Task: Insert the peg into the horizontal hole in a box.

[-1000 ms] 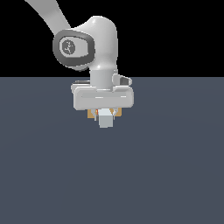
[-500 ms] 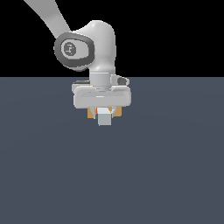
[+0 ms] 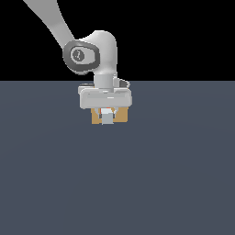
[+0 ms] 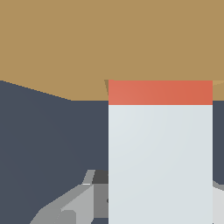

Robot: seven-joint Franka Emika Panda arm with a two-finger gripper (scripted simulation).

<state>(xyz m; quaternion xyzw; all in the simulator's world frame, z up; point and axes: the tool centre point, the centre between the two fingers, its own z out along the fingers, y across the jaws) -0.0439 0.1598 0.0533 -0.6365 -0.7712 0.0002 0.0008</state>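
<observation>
In the exterior view my gripper (image 3: pixel 107 111) hangs low over the dark floor, shut on the peg (image 3: pixel 107 118), whose white-grey end faces the camera. Directly behind it stands the tan box (image 3: pixel 121 117), showing on both sides of the peg. The wrist view shows the peg (image 4: pixel 160 157) as a broad white bar. Only a thin orange-red strip (image 4: pixel 160 92) of its far end shows where it meets the face of the box (image 4: pixel 87 43). The horizontal hole is covered by the peg, apart from a thin dark edge (image 4: pixel 106 86) beside the orange strip. A grey finger (image 4: pixel 74 205) flanks the peg.
A flat dark grey floor (image 3: pixel 174 183) spreads around the box on all sides. The arm's wrist and link (image 3: pixel 87 55) rise above the gripper toward the exterior view's left.
The gripper has carried the peg away from the exterior camera, toward the box. Less of the peg sticks out in front of the box face now.
</observation>
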